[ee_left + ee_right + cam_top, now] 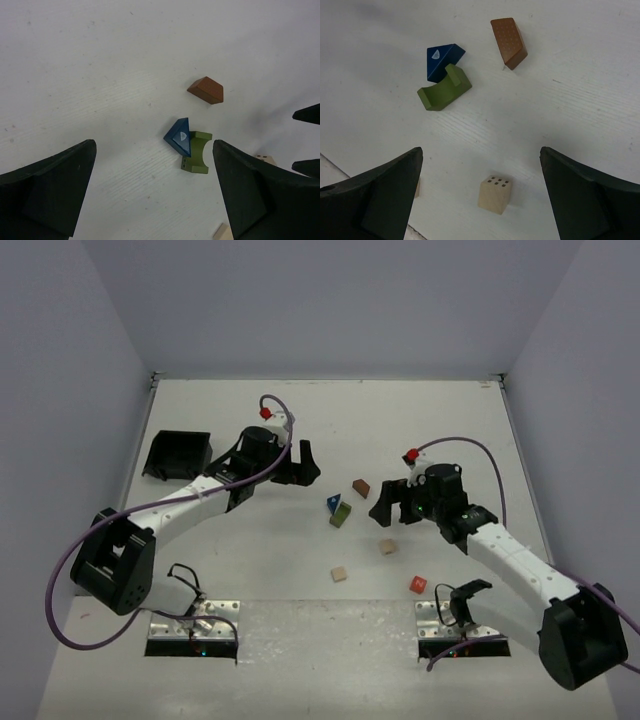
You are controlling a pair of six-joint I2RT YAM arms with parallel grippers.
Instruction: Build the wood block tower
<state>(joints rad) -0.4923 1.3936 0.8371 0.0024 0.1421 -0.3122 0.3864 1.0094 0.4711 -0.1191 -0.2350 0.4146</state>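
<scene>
The blocks lie loose on the white table. The blue wedge [333, 504] touches the olive-green block [341, 516], which has a curved notch. One tan cube [388, 547] and another tan cube [339, 573] lie nearer, and the red cube [418, 584] is nearest. My left gripper [300, 465] is open and empty, left of and behind the wedge [179, 137] and the green block [196, 152]. My right gripper [385, 502] is open and empty, above the tan cube [495, 194], with the wedge [442, 60] and green block [444, 91] beyond.
A brown block [361, 487] lies just behind the wedge and also shows in the left wrist view [206, 90] and the right wrist view [508, 42]. A black square tray [178, 454] stands at the far left. White walls enclose the table.
</scene>
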